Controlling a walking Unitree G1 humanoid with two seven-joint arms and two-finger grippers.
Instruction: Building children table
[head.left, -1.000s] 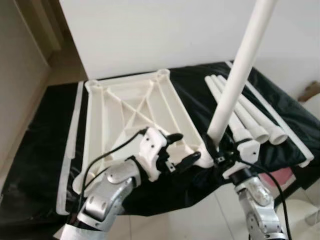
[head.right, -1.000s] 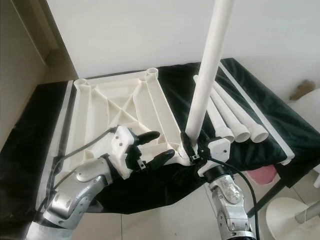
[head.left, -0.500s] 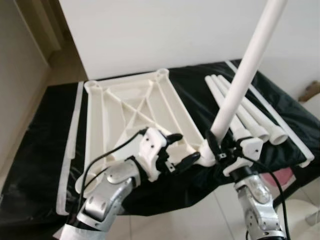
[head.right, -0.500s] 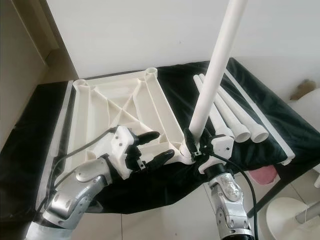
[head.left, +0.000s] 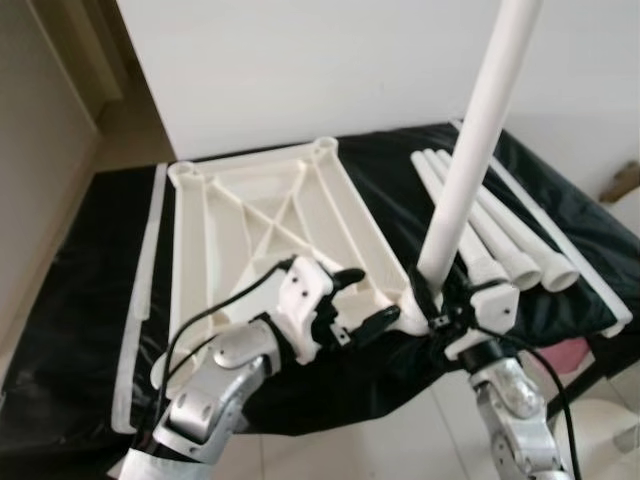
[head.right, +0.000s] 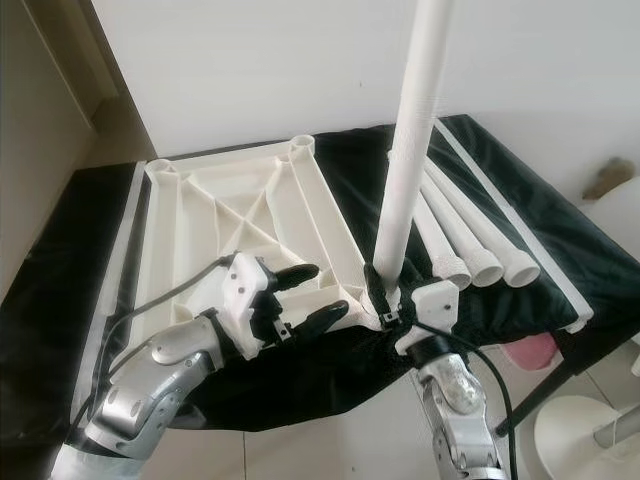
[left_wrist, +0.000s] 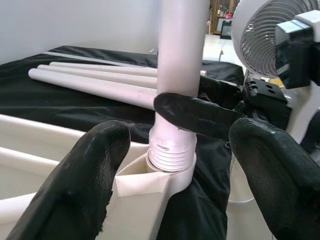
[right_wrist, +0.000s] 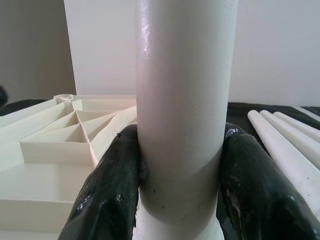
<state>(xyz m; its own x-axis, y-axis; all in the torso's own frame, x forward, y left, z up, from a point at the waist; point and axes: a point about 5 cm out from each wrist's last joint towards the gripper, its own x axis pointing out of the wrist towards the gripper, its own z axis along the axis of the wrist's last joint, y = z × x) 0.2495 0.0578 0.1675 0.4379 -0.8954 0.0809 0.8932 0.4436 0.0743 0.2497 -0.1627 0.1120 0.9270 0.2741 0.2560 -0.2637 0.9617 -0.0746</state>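
The white tabletop (head.left: 260, 215) lies upside down on a black cloth, ribs facing up. A white table leg (head.left: 470, 150) stands nearly upright in the tabletop's near right corner socket (left_wrist: 150, 182), and its threaded end (left_wrist: 170, 152) sits at the socket's mouth. My right gripper (head.left: 432, 305) is shut on the leg just above the socket, with its fingers (right_wrist: 107, 190) pressed against both sides of the tube (right_wrist: 182, 100). My left gripper (head.left: 360, 297) is open over the tabletop's near edge. Its fingers (left_wrist: 95, 170) point at the socket without touching the leg.
Three spare white legs (head.left: 500, 240) lie side by side on the cloth to the right of the tabletop. White strips (head.left: 145, 280) lie along the cloth's left and right sides. A white fan (left_wrist: 265, 30) stands on the floor at the right. A wall is behind.
The leg in my right gripper leaned further right half a second ago and now stands closer to upright. My left gripper has stayed in place.
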